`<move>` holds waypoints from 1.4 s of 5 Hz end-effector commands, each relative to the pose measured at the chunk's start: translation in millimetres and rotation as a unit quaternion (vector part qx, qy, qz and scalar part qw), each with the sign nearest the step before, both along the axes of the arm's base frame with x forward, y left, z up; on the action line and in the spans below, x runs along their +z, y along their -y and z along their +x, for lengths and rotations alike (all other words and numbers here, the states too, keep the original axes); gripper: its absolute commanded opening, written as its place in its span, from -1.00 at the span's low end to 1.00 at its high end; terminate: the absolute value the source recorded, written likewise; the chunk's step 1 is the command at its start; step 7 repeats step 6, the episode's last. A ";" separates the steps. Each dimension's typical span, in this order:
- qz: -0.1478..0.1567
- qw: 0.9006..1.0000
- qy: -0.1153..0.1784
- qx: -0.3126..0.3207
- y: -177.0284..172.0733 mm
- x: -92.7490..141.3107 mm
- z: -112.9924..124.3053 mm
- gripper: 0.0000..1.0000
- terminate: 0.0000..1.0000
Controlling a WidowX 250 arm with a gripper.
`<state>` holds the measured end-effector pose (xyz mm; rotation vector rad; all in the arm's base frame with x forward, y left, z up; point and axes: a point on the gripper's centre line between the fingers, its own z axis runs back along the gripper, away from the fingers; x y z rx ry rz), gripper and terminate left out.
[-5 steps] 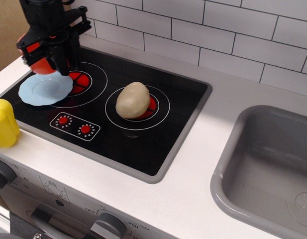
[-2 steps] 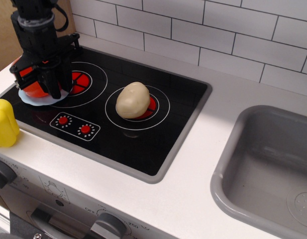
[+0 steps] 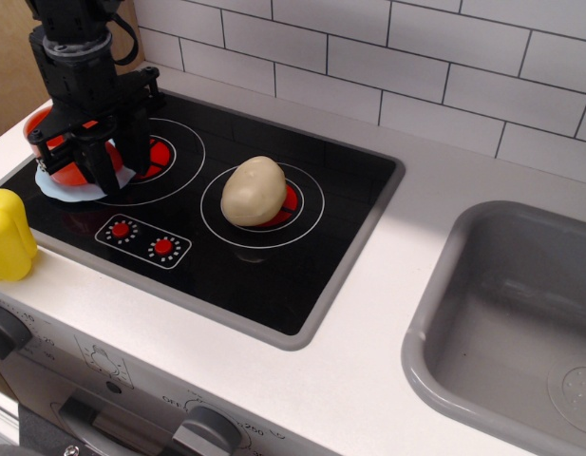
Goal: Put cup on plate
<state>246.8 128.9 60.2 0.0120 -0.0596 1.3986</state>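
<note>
The robot arm [image 3: 72,43] is finished throughout in matte black, with a ribbed, roughly cylindrical wrist section. A black cable is looped at its right side. The gripper [image 3: 106,152] is formed of a boxy black frame from which two thick black fingers [image 3: 138,144] are extended.

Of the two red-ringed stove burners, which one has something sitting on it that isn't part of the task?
The right burner, near the middle of the stovetop: a beige toy potato rests on it. The left burner carries no food item; the gripper is over it.
</note>
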 end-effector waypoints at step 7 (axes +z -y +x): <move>0.032 0.998 0.048 0.024 34.3 86.0 5.5 1.00 1.00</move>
